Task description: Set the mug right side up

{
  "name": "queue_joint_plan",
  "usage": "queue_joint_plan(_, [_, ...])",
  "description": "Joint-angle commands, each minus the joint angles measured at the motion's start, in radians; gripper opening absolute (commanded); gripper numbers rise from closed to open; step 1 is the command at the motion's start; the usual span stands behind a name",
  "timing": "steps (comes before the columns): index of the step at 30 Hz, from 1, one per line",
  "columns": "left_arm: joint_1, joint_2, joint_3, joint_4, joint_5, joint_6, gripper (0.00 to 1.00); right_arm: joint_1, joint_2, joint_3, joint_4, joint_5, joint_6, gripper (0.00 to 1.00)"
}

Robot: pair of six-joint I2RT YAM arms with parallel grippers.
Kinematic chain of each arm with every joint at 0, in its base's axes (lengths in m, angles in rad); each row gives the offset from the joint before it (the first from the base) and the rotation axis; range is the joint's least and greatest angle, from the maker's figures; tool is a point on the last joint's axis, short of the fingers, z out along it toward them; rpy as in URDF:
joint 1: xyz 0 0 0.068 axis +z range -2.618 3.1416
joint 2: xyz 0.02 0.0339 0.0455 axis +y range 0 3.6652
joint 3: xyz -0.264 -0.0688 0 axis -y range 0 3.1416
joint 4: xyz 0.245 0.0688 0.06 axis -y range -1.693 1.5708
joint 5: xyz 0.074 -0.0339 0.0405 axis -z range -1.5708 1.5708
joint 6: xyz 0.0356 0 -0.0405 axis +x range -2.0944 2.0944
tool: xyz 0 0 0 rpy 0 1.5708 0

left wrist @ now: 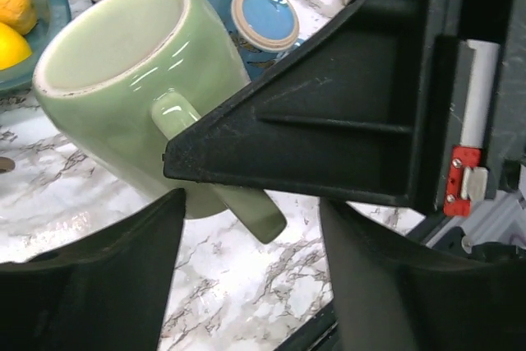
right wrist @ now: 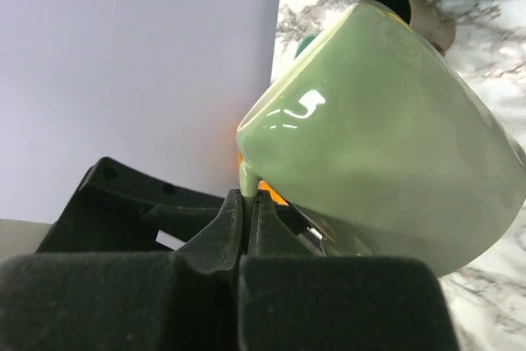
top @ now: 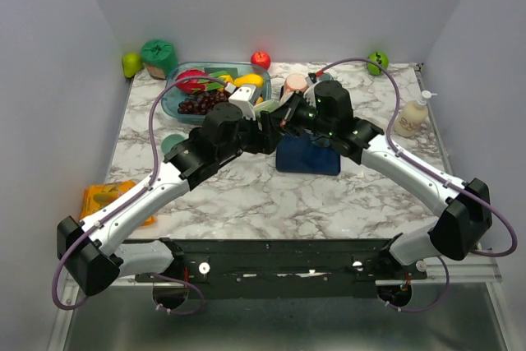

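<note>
A pale green mug (right wrist: 386, 145) hangs tilted above the marble table, and its handle (right wrist: 247, 182) is pinched between my right gripper's (right wrist: 248, 207) shut fingers. In the left wrist view the mug (left wrist: 123, 80) shows its unglazed base ring and its handle (left wrist: 251, 211). My left gripper (left wrist: 246, 285) is open and empty just below and beside the handle, not touching it. In the top view the two grippers meet at the table's middle, left (top: 261, 133) and right (top: 288, 117), and they hide the mug.
A dark blue box (top: 308, 158) lies under the grippers. A blue tray of fruit (top: 174, 103) stands behind. Blue cups (left wrist: 263, 18), a pink cup (top: 296, 84), a red apple (top: 260, 59), a green apple (top: 377, 61), a soap bottle (top: 413, 117) and an orange packet (top: 107, 199) surround them.
</note>
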Motion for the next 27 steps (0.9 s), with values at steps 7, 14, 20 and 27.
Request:
queue_joint_plan(7, [-0.031,0.028,0.070,-0.113,-0.273,-0.024,0.38,0.026,-0.059,0.007,0.077,0.038,-0.014,0.01])
queue_joint_plan(14, [-0.031,0.054,0.098,-0.171,-0.302,-0.044,0.12,0.026,-0.076,-0.018,0.071,0.044,-0.017,0.01])
queue_joint_plan(20, [-0.029,0.085,0.133,-0.225,-0.305,-0.034,0.00,0.027,-0.075,-0.015,0.024,0.053,-0.040,0.01])
queue_joint_plan(27, [-0.017,0.110,0.230,-0.317,-0.187,-0.013,0.00,0.027,-0.029,0.039,-0.164,0.079,-0.099,0.03])
